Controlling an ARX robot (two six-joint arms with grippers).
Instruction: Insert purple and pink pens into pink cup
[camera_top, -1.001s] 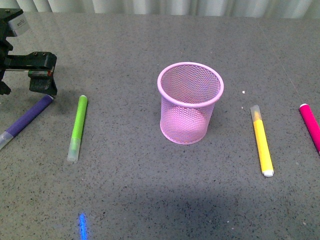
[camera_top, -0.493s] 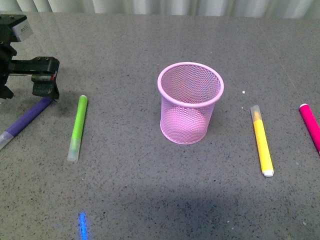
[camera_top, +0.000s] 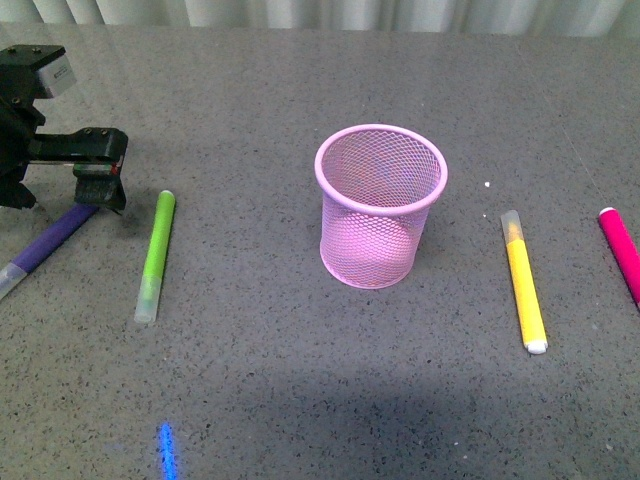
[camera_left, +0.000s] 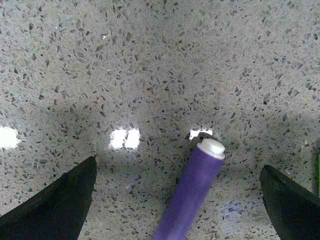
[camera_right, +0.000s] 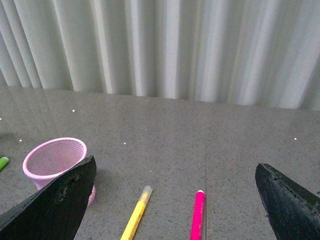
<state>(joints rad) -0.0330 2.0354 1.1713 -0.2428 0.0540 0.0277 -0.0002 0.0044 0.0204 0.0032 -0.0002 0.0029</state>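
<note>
**Purple pen** (camera_top: 48, 243): lies flat at the far left of the worktop (camera_top: 300, 400). Long axis diagonal; white-plug end points away and to the right, the other end points near-left and is cut off by the picture edge. Well apart from the cup.

**Pink pen** (camera_top: 621, 248): lies flat at the far right. Long axis runs roughly front to back; white tip at the far end, near end cut off by the picture edge.

**Pink cup** (camera_top: 372, 235): upright mid-worktop, mouth up, no pen in it.

**Left end effector** (camera_top: 60, 195): fingers spread wide over the purple pen's plug end. In the left wrist view the pen (camera_left: 192, 192) sits between the fingers, touching neither. Its height above the pen is hard to judge; it appears low.

**Right end effector** (camera_right: 175, 162): fingers spread, holding nothing, held level on the near side of the pink pen (camera_right: 198, 215), pointing toward the curtain. Out of the front view.

**Green marker** (camera_top: 155, 255): flat, just right of the purple pen.

**Yellow marker** (camera_top: 525, 282): flat, between cup and pink pen.
</note>
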